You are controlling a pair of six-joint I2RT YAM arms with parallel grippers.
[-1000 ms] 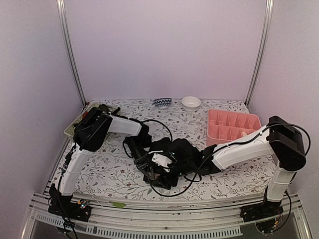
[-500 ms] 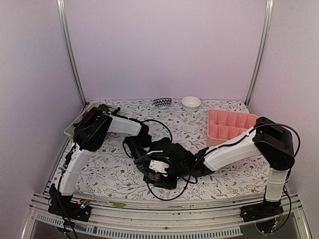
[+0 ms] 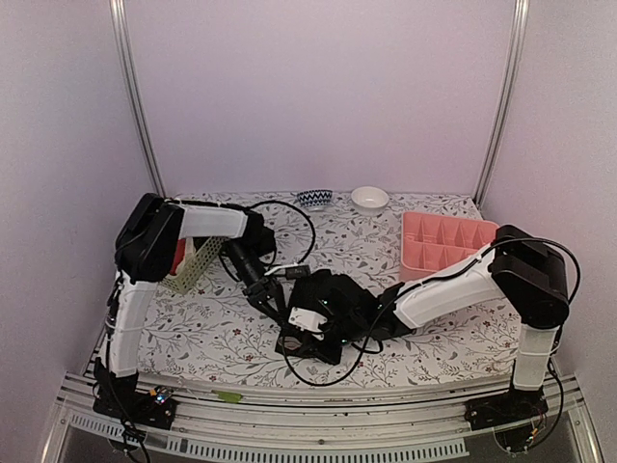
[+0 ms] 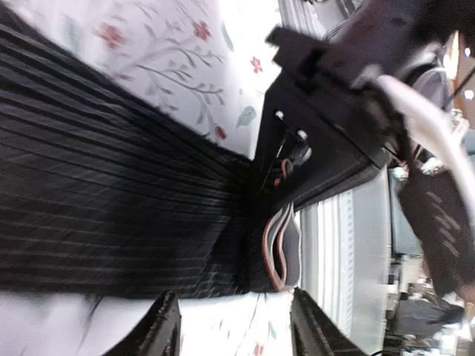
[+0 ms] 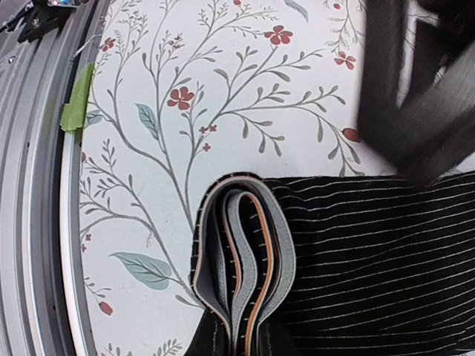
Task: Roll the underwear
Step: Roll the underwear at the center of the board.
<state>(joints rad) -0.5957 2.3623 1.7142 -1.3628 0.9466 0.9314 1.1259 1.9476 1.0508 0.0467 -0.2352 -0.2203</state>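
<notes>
Floral-printed tabletop (image 3: 212, 333); black ribbed cloth underwear (image 5: 371, 252), waistband folded, pinched by right gripper (image 3: 305, 328); left gripper (image 4: 237, 326) parted, empty; pink divided plastic tray (image 3: 410, 247) beyond.

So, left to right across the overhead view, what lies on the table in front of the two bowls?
Pale green basket → black underwear → pink divided tray.

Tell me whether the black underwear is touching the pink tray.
Apart. The top view shows the black underwear lying mid-table, with floral tablecloth between it and the pink tray at the far right.
</notes>
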